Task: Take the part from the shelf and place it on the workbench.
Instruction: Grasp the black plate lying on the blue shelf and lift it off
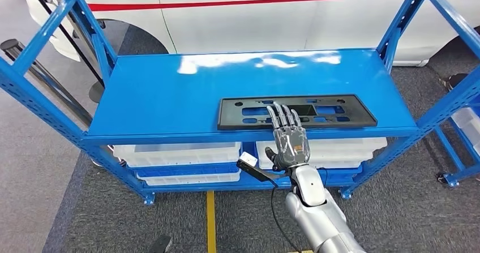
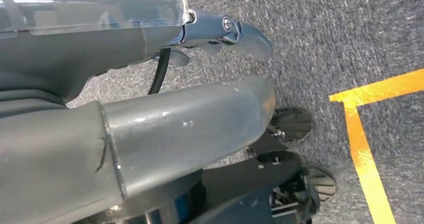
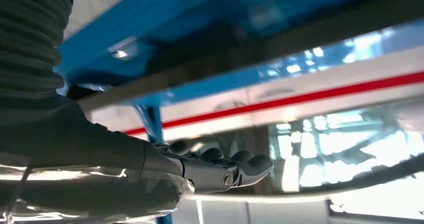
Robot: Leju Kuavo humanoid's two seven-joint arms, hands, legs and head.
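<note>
Blue steel makes up the shelf (image 1: 170, 94), its glossy top deck carrying the task's thing. Below that deck, at the left, white bins (image 1: 181, 154) sit on the lower tiers, out of the way of the reach. Further right, the part (image 1: 297, 111), a flat black panel with slotted cut-outs, lies along the deck's front edge, probably placed there so an arm can reach it. The right hand (image 1: 288, 140) comes up over that edge with its fingers (image 1: 283, 117) straight and slightly apart, lying across the panel's near middle; it holds nothing yet, and I judge this flat pose a prelude to sliding or pinching the panel off the edge. The left hand (image 2: 225, 33) hangs over grey carpet (image 2: 350, 28), and whether its fingers are apart or curled I cannot tell.
</note>
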